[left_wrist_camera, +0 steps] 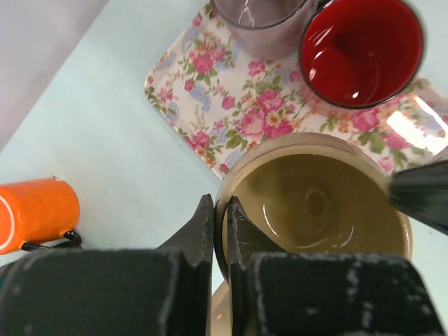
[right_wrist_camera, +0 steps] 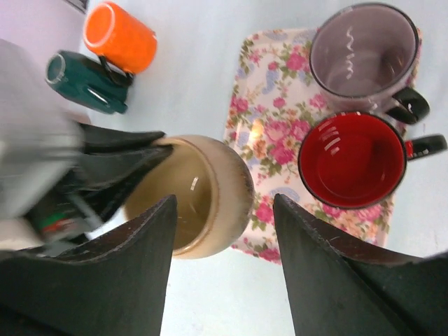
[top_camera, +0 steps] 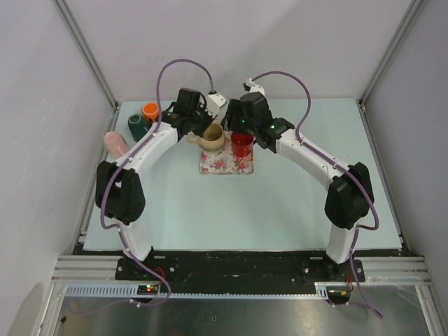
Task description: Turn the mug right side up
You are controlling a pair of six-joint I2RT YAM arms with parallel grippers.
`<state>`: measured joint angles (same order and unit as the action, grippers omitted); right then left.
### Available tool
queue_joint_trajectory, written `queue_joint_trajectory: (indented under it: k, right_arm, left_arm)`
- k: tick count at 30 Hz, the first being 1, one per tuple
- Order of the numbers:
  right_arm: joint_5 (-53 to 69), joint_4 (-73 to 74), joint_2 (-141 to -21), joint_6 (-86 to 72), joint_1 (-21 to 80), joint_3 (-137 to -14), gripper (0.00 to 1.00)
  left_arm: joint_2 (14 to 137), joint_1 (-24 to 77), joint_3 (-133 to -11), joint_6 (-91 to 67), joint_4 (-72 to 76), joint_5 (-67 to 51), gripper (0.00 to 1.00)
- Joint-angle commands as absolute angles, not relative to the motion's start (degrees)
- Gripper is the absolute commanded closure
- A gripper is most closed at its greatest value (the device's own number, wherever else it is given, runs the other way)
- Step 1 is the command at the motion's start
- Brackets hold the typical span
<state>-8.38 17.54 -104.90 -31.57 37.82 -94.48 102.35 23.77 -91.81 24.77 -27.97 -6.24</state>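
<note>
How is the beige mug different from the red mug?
The beige mug is pale tan inside; the red mug is shiny red inside. The left gripper pinches the beige mug's rim; nothing touches the red mug. The red mug sits fully on the flowery tray; the beige mug only overlaps the tray's edge. Both have their mouths facing up and look empty.

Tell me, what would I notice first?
A flowery tray in the middle, with a shiny red mug and a grey mug on it. The left pincer pinches the rim of a beige mug at the tray's edge. An orange mug stands far left.
</note>
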Motion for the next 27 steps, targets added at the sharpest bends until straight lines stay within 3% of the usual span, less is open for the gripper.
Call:
queue_joint_trajectory:
  k: [1, 15, 27]
  right_arm:
    - [-5.51, 13.57, -106.83, -34.24, 35.91, -100.11, 0.37]
    - [-4.74, 16.39, -101.29, -31.51, 31.05, -96.59, 0.32]
    - [-2.27, 20.31, -94.62, -27.68, 27.56, -88.14, 0.31]
  left_arm:
    - [104.6, 22.38, -94.64, 26.65, -22.69, -8.55, 1.0]
    - [128.19, 17.58, -119.43, 25.72, -19.07, -7.83, 1.0]
    - [138.66, 17.84, -129.08, 30.84, -19.15, -9.38, 1.0]
